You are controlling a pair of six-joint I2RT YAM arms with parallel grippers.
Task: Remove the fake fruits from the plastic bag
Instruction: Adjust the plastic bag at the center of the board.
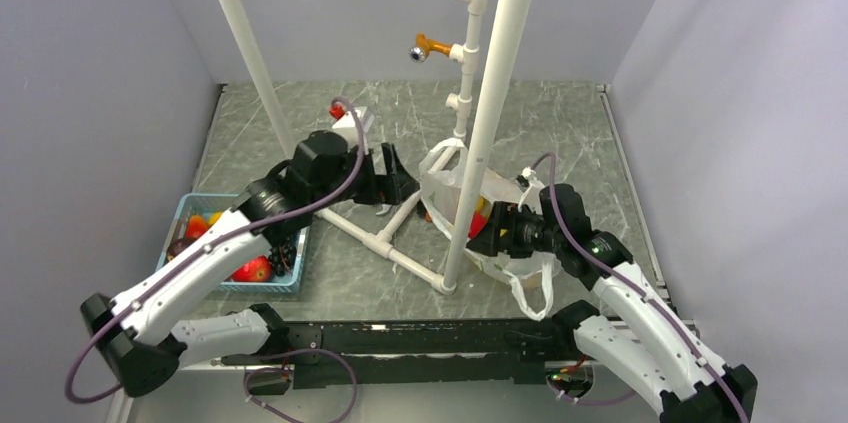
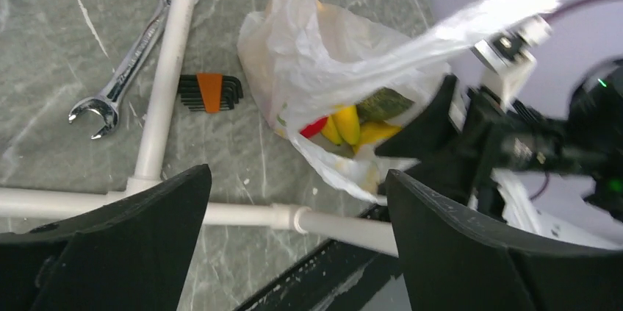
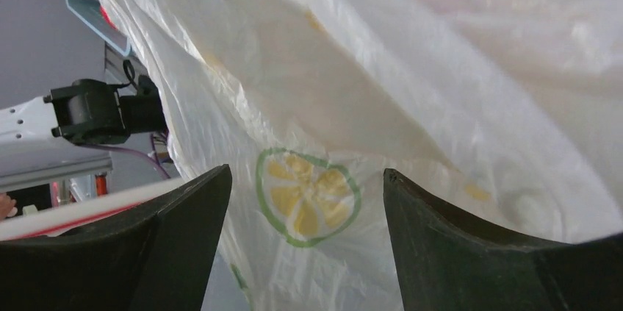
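On the table (image 1: 560, 133), right of centre, the plastic bag (image 2: 316, 54) sits just beside the white pipe frame (image 2: 165, 83), with its mouth turned toward my left arm. The fake fruits (image 2: 349, 126) in it are yellow bananas, something red and a dark green piece, all bunched at the opening. The bag is not empty yet.

Right hand (image 3: 303, 175): the fingers are spread wide. Bag film with a lemon-slice print fills the gap ahead of them, and I see nothing pinched. In the left wrist view a strip of bag is pulled taut up toward that arm, but it is blurred and I cannot tell what carries it. My guess is that the rim is being lifted to keep the mouth open for the other arm.

Left hand (image 2: 295, 179): it is wide open and empty, hanging above the pipe and aimed at the bag mouth, still well short of the fruit. It looks lined up for a reach-in.

The light-blue basket (image 1: 190, 205) at the left holds a red apple (image 1: 256, 269) and other pieces, so I take it as the drop spot.

The wrench (image 2: 121, 79) and hex keys (image 2: 211, 93) lie by the pipe, apart from the bag, and I am ignoring them.

I think the next move is to go for the bananas, which are nearest. The risk is that the thin film snags a finger and drags the whole bag.
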